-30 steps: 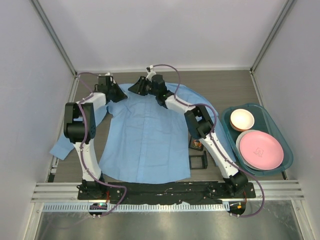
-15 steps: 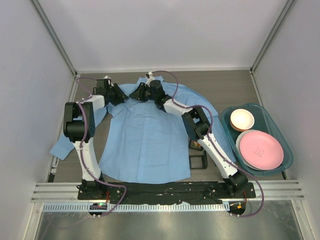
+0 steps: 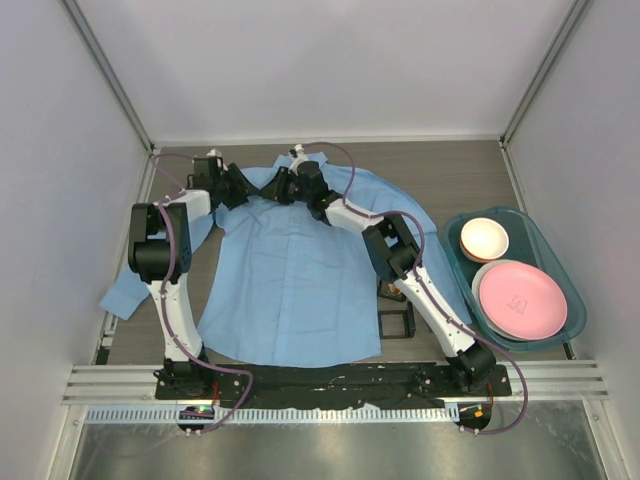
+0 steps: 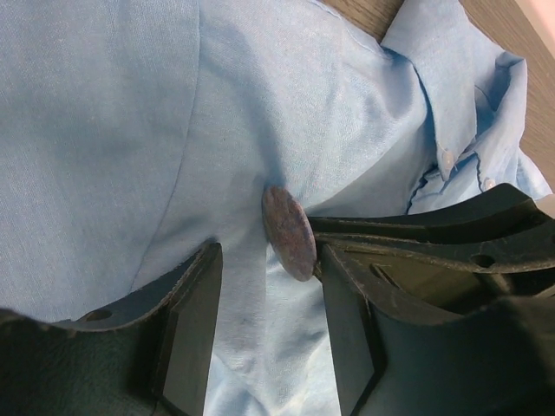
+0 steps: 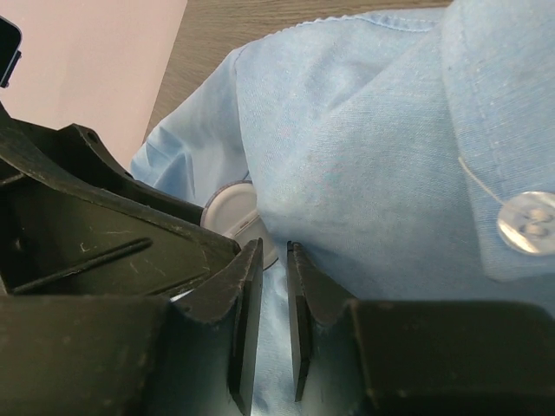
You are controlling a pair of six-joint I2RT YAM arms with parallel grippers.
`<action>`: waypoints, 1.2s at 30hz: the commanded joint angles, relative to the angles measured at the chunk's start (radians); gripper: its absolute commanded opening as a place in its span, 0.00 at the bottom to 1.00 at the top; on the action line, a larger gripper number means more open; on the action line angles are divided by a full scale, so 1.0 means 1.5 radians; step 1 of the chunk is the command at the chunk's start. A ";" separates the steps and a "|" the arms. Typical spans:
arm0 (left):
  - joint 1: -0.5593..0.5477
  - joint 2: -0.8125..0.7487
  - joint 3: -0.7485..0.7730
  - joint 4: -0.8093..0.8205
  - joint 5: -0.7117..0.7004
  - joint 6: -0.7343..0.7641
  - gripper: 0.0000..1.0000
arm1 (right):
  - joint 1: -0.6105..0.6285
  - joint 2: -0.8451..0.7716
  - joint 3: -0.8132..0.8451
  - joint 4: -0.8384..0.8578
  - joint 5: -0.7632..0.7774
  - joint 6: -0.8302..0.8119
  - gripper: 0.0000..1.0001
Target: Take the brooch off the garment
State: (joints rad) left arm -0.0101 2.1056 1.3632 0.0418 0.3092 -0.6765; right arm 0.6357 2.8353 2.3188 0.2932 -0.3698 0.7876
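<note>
1. Brooch [image 4: 289, 234] sits pinned near the collar of the shirt [image 3: 290, 280], which lies flat on the worktop [image 3: 480, 170].
2. Left tool [image 4: 269, 286] gapes around it, holding nothing, likely positioned to grip.
3. Right tool [image 5: 274, 260], nearly closed, probably steadies the cloth alongside; I cannot tell if it pinches any.

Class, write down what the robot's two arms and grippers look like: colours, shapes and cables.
Both the left arm and right arm have white tubular links with black joint housings, and a purple cable loops along each. The left gripper and right gripper have flat, matte black fingers, lightly scuffed.
</note>
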 commanded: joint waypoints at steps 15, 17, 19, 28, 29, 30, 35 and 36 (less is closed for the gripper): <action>0.028 0.023 0.040 0.046 -0.012 -0.015 0.50 | 0.008 -0.003 0.039 0.010 0.004 -0.012 0.23; 0.029 0.033 0.045 0.049 -0.001 -0.022 0.52 | 0.008 0.000 0.045 0.010 0.006 -0.011 0.23; 0.030 0.034 0.045 0.060 -0.001 -0.026 0.53 | 0.008 0.002 0.048 0.010 0.008 -0.012 0.23; 0.036 0.036 0.048 0.072 -0.010 -0.030 0.58 | 0.012 0.015 0.067 0.009 0.013 -0.011 0.22; 0.036 0.038 0.049 0.072 -0.011 -0.030 0.57 | 0.012 0.017 0.069 0.009 0.015 -0.012 0.22; 0.037 0.039 0.049 0.070 -0.012 -0.030 0.56 | 0.013 0.018 0.071 0.008 0.016 -0.012 0.22; 0.049 0.037 0.034 0.091 -0.010 -0.041 0.51 | 0.014 0.021 0.076 0.007 0.018 -0.012 0.22; 0.050 0.038 0.033 0.094 -0.008 -0.041 0.50 | 0.015 0.021 0.076 0.007 0.020 -0.012 0.22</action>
State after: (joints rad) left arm 0.0441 2.1574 1.4044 0.1165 0.2993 -0.7307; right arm 0.6468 2.8655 2.3817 0.2794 -0.3542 0.7872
